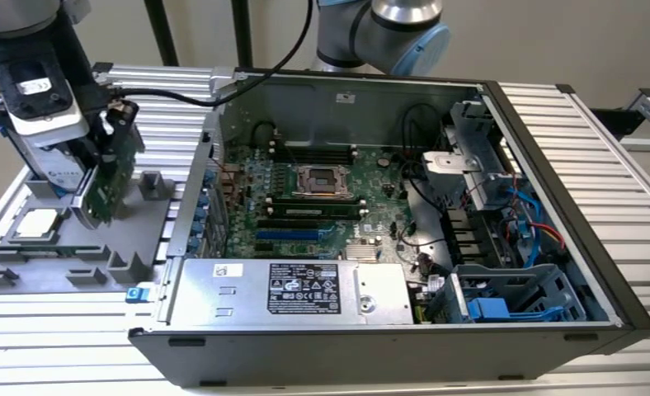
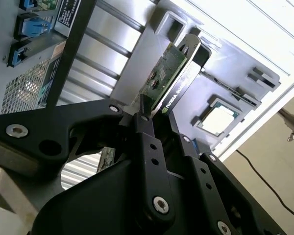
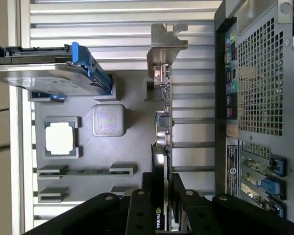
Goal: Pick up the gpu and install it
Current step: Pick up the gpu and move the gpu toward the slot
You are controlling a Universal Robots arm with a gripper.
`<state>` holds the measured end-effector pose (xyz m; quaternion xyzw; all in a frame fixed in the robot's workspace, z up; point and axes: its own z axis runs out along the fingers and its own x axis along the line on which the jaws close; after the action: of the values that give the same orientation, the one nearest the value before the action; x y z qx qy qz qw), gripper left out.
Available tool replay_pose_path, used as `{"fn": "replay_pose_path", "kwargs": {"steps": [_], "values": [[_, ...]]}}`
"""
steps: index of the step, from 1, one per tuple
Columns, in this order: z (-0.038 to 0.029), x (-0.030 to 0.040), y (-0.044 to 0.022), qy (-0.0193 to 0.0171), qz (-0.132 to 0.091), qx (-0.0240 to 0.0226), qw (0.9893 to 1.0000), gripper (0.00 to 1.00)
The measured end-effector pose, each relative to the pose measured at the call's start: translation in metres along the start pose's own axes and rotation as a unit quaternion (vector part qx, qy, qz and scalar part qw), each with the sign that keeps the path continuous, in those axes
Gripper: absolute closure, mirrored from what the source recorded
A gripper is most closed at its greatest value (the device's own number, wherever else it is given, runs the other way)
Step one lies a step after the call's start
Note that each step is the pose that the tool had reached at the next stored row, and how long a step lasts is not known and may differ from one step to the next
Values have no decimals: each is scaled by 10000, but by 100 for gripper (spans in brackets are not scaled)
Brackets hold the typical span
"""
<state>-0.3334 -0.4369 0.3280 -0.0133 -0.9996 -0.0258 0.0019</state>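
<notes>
Arm points down, fingers pinching gpu upright over grey tray.

The gpu stands on edge over the tray, at the exterior view's left of the case

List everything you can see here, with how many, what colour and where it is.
gpu: one, green with silver bracket, upright over the tray, in the gripper.
tray: one, grey, on the table beside the case.
processor chip: one, silver, in a tray pocket.
hard drive: one, silver with blue frame, on the tray.
memory stick: one, green, in a tray slot.
computer case: one, dark grey, open, mid-table.
motherboard: one, green, inside the case.
power supply: one, silver, inside the case.
table: one, silver slats, under everything.
gripper: one, black, shut on the gpu.
arm: one, grey with blue caps, behind the case.
</notes>
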Motion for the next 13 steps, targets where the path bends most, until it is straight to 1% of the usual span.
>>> {"fn": "replay_pose_path", "kwargs": {"steps": [13], "values": [[-142,1,7,0,0,0,10000,100]]}}
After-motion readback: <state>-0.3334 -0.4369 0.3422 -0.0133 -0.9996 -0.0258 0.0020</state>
